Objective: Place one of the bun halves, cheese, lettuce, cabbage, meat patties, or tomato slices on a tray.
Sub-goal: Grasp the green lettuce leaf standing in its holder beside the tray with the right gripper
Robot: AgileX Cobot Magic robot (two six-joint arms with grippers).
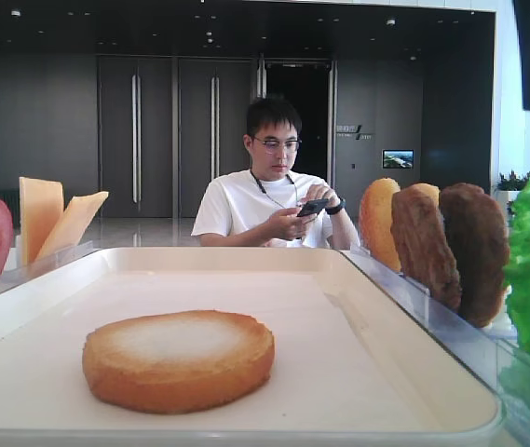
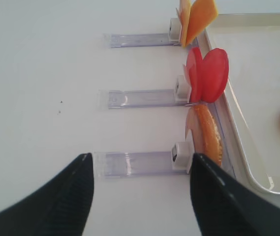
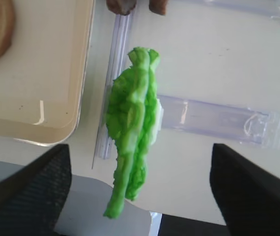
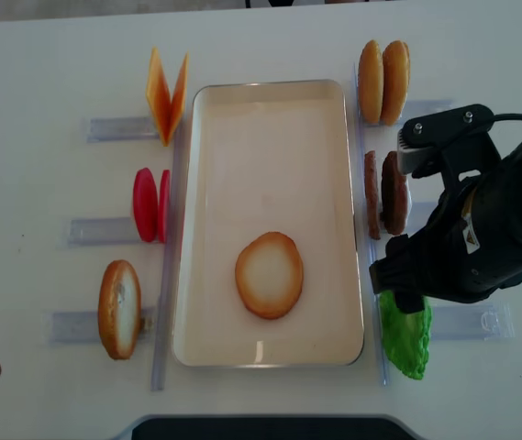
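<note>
On the white counter (image 4: 40, 82), seen from overhead, the items are being held upright in clear slotted holders on both sides of the tray (image 4: 270, 101). At the far left, one bun half (image 4: 119, 309) is standing on edge in the nearest holder; beyond it two tomato slices (image 4: 149, 204) are being held side by side, and two cheese slices (image 4: 167, 95) are leaning apart in a V. In the middle, a single bun half (image 4: 269, 274) is lying flat on the tray, pale face up, toward the near end. To the right of the tray, two more bun halves (image 4: 383, 82) are standing at the far end, two meat patties (image 4: 384, 193) are standing next, and the lettuce (image 4: 404, 338) is sitting in the nearest holder, partly covered by the right arm (image 4: 481, 229).

The left pincer (image 2: 140, 196) is being held released above the counter, its dark fingers (image 2: 68, 201) spread wide with nothing between them, near the holder of the left bun half. The right pincer (image 3: 140, 196) is likewise being held released, with the lettuce standing on edge between its widely parted fingers (image 3: 250, 191) but touching neither.

Only the low frontal view is showing a seated man (image 1: 274, 191) looking at a phone behind the counter. Only the right wrist view is showing that the lettuce is made of two ruffled leaves pressed together.
</note>
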